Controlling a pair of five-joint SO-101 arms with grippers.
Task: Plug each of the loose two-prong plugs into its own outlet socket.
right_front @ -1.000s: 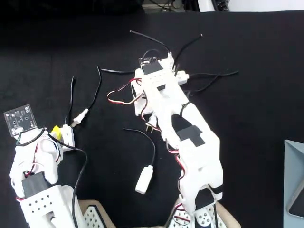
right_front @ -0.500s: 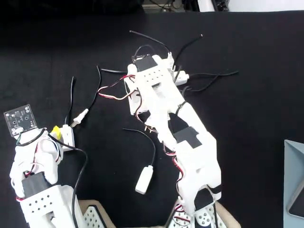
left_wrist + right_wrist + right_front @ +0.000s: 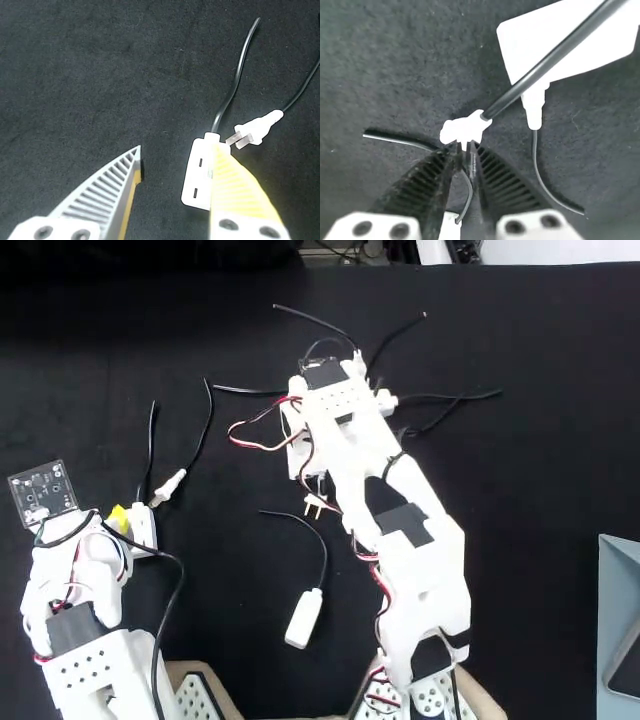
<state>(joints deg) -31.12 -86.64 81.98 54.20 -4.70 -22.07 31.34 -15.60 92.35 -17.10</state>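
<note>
Near the front left corner of the black, felt-like worktop [image 3: 540, 490] we see the left hand [image 3: 175, 150] spread apart, its ribbed yellow finger [image 3: 235, 185] against a white, blocky outlet socket [image 3: 196, 175]. A white two-prong plug [image 3: 257, 127] on black cord [image 3: 235, 85] lies just beside. Toward the middle, the right hand [image 3: 464, 150] clamps its ribbed black fingers [image 3: 425, 190] on a second plug [image 3: 461, 130] at its metal prongs, near a second socket [image 3: 560, 45].
</note>
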